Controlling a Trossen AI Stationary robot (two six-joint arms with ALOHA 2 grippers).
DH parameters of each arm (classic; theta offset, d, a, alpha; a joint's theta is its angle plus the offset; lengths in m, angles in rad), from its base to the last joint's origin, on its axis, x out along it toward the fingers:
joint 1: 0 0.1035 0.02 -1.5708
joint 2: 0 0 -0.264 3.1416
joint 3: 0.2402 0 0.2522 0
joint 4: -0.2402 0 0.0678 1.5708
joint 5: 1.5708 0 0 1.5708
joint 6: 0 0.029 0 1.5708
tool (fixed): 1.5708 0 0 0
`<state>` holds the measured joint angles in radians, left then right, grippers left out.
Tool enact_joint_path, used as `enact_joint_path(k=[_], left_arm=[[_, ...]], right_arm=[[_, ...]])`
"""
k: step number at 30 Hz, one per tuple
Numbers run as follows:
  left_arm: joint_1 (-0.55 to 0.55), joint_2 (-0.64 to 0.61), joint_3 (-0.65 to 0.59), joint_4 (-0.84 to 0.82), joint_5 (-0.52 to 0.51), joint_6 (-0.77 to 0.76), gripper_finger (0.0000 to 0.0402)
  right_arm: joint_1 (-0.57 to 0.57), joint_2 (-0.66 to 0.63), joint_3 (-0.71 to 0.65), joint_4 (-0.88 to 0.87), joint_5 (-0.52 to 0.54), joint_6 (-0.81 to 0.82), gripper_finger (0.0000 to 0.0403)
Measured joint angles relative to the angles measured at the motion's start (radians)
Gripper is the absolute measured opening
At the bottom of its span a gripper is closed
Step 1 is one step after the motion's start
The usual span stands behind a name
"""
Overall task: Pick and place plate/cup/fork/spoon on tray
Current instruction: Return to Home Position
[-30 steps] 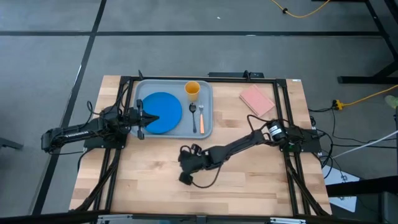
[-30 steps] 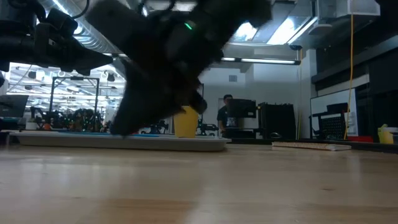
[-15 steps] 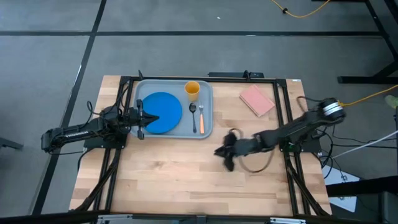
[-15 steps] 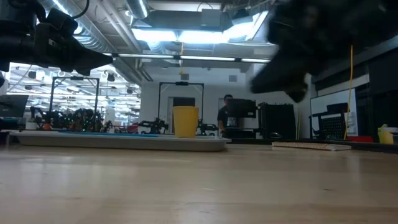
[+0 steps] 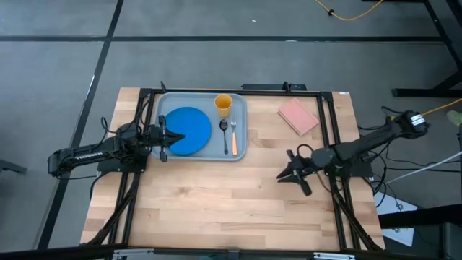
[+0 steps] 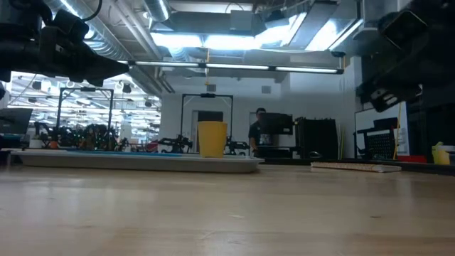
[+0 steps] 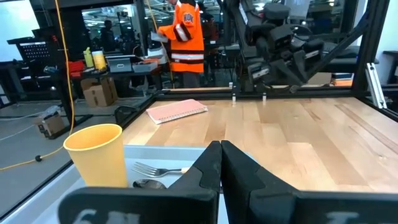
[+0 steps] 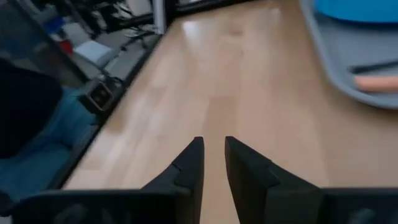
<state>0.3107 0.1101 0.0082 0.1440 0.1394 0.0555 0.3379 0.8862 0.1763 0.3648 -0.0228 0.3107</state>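
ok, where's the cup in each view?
High: cup at the tray's top edge, right of the plate.
Low: cup left of centre, standing on the tray.
Left wrist: cup close up, beside the fork.
Right wrist: not in it.
Shared landmark: the tray, in all four.

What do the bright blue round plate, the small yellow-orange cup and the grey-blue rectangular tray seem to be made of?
Bright blue round plate: probably matte plastic; flat, even colour, no glare.
Small yellow-orange cup: likely plastic too; smooth, opaque, thin-walled.
Light grey-blue rectangular tray: seemingly moulded plastic, from its rounded corners and raised rim; painted metal remains possible.
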Motion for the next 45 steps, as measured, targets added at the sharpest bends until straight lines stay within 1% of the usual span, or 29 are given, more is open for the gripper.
enact_joint_path(k=[2, 5, 7, 12, 18, 22, 25, 27, 30, 33, 40, 45], left_arm=[[0.0, 0.0, 0.0, 0.0, 0.0, 0.0, 0.0], [0.0, 0.0, 0.0, 0.0, 0.0, 0.0, 0.0], [0.0, 0.0, 0.0, 0.0, 0.0, 0.0, 0.0], [0.0, 0.0, 0.0, 0.0, 0.0, 0.0, 0.0], [0.0, 0.0, 0.0, 0.0, 0.0, 0.0, 0.0], [0.0, 0.0, 0.0, 0.0, 0.0, 0.0, 0.0], [0.0, 0.0, 0.0, 0.0, 0.0, 0.0, 0.0], [0.0, 0.0, 0.0, 0.0, 0.0, 0.0, 0.0], [0.0, 0.001, 0.0, 0.003, 0.0, 0.0, 0.0], [0.0, 0.0, 0.001, 0.01, 0.0, 0.0, 0.0], [0.0, 0.0, 0.0, 0.002, 0.0, 0.0, 0.0], [0.0, 0.0, 0.0, 0.003, 0.0, 0.0, 0.0]], right_arm=[[0.0, -0.096, -0.003, -0.119, 0.035, 0.001, 0.0069], [-0.002, -0.202, -0.003, -0.228, 0.076, 0.012, 0.0069], [-0.007, -0.258, -0.003, -0.26, 0.079, -0.008, 0.0069], [-0.023, -0.4, -0.003, -0.328, 0.052, -0.129, 0.0069], [-0.054, -0.605, -0.003, -0.411, 0.048, -0.212, 0.0069], [-0.073, -0.759, -0.008, -0.538, 0.051, -0.241, 0.0069], [-0.093, -0.877, -0.059, -0.562, 0.067, -0.236, 0.0069], [-0.107, -0.883, -0.115, -0.499, 0.066, -0.233, 0.0069], [-0.124, -0.86, -0.16, -0.353, 0.034, -0.238, 0.0069], [-0.146, -0.866, -0.17, -0.346, 0.009, -0.262, 0.0069], [-0.181, -0.857, -0.17, -0.345, 0.002, -0.268, 0.0069], [-0.234, -0.849, -0.17, -0.343, 0.002, -0.267, 0.0069]])
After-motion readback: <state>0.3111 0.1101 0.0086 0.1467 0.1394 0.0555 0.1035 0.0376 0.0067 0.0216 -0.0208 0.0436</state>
